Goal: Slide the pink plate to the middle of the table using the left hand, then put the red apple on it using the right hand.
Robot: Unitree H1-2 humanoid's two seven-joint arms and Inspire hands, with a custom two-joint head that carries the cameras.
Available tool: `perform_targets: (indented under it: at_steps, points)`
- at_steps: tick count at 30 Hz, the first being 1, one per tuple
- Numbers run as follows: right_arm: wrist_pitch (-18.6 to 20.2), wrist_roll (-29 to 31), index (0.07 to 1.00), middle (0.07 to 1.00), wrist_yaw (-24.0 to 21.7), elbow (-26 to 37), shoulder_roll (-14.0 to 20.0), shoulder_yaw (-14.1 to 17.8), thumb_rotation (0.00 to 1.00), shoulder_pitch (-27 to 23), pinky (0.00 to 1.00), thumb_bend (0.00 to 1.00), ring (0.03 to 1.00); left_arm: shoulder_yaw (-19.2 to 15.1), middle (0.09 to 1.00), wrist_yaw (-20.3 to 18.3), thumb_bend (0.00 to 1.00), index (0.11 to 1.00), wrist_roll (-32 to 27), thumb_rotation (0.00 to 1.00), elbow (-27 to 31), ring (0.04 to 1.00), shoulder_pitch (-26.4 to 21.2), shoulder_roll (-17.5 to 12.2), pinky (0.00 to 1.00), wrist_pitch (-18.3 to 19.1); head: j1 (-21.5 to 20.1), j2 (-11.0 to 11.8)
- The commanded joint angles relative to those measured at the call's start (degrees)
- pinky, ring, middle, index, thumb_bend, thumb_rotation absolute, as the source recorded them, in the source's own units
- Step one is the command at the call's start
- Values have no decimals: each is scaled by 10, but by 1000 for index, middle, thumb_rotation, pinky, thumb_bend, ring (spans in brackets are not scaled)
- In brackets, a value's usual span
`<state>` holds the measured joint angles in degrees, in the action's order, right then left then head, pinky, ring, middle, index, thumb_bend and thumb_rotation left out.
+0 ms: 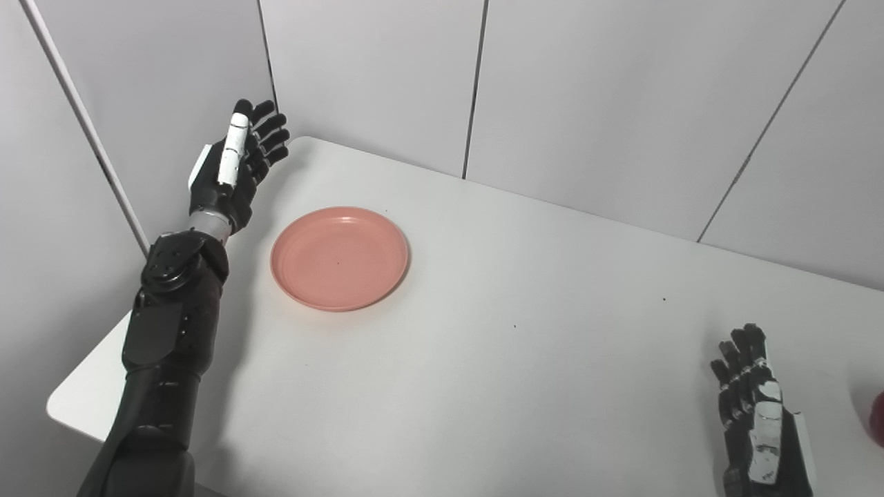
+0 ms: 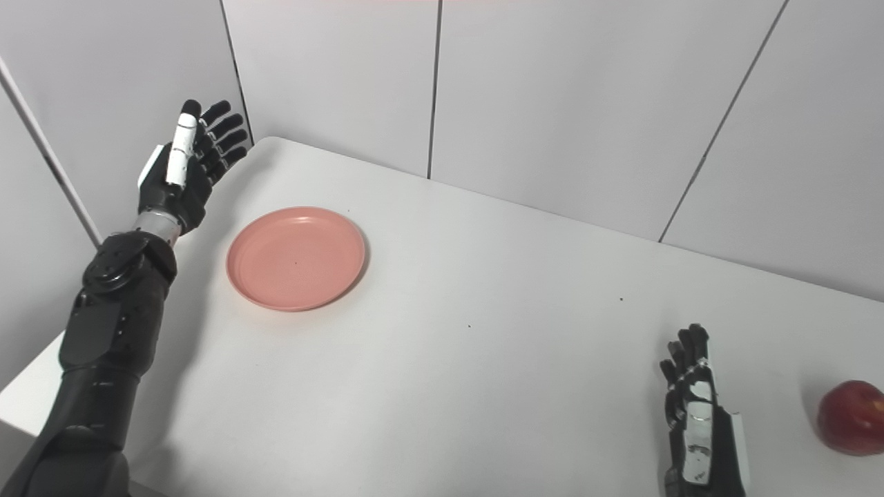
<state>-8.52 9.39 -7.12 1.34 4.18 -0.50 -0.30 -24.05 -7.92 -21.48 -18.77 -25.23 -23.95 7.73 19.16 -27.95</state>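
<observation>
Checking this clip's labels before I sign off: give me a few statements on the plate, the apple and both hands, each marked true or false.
1. The pink plate is empty. True.
2. The left hand grips the plate's rim. False: it is open, raised beside the plate, apart from it.
3. The red apple sits on the table to the right of the right hand. True.
4. The right hand holds the apple. False: it is open, clear of it.

Both arms are matte black with a segmented, armoured shell. The left hand (image 1: 231, 172) has black fingers (image 1: 271, 131), a white strip along the thumb and a silver wrist ring above a screw-dotted black cuff. The right hand (image 2: 697, 428) is black with a glossy white panel.
</observation>
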Motion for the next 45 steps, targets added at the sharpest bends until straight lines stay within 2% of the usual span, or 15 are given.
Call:
perform_targets:
  at_steps: [1, 16, 27, 32, 45]
  points:
    - [7, 0, 1000, 1000, -2, -25, 6, 6, 1000, 35, 1000, 486, 1000, -9, 860, 1, 762, 837, -9, 849, 7, 872, -19, -17, 879, -19, 1, -1]
    - [13, 3, 1000, 1000, -3, -19, 6, 6, 1000, 38, 1000, 514, 1000, -5, 882, -8, 761, 868, -10, 877, -29, 889, -2, -11, 889, -35, 2, -3]
    - [10, 2, 1000, 1000, -6, -22, 9, 6, 1000, 38, 1000, 530, 1000, 1, 875, -15, 765, 859, -12, 870, -63, 884, 0, -5, 889, -55, 1, -4]
    - [15, 2, 1000, 1000, -3, -16, 8, 7, 1000, 39, 1000, 532, 1000, 3, 867, -16, 758, 850, -11, 870, -69, 868, 4, -5, 859, -56, 2, -5]
    - [19, 7, 1000, 1000, -5, -11, 12, 7, 1000, 40, 1000, 514, 1000, 4, 852, -21, 758, 842, -16, 858, -99, 854, 3, 4, 856, -64, 4, -7]
